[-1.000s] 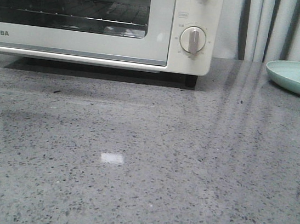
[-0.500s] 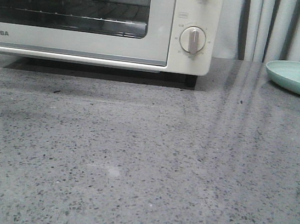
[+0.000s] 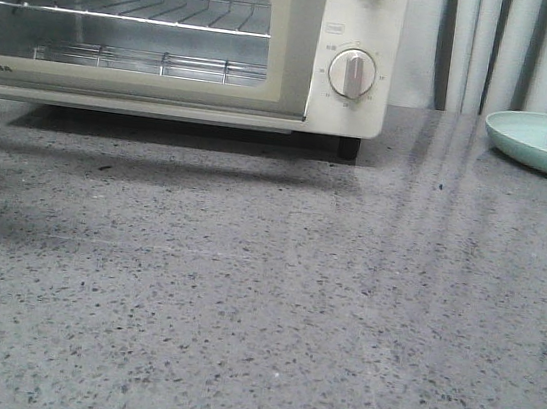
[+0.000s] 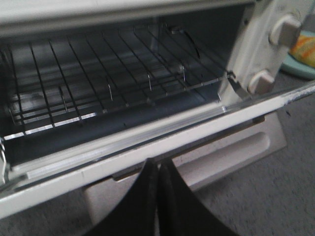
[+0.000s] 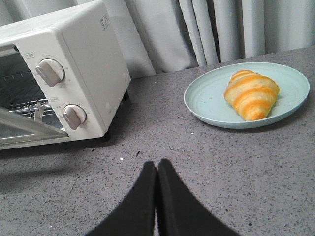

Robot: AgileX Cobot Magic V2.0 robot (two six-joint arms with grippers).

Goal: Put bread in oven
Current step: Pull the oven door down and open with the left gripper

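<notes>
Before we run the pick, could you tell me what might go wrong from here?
1. The oven door looks only partly lowered; the bread could catch on it going in.
2. The bread lies loose on the plate, so a sideways nudge from the shut right pincer might push it off.

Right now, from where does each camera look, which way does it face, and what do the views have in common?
Front view: low over the table, facing forward at the oven; a bit of the left gripper shows at the top left corner.
Left wrist view: close before the oven's open door, looking at the wire rack; the left gripper shows, shut.
Right wrist view: above the table, facing the bread on its plate; the right gripper shows, shut.
All three share the oven and the bread.
</notes>
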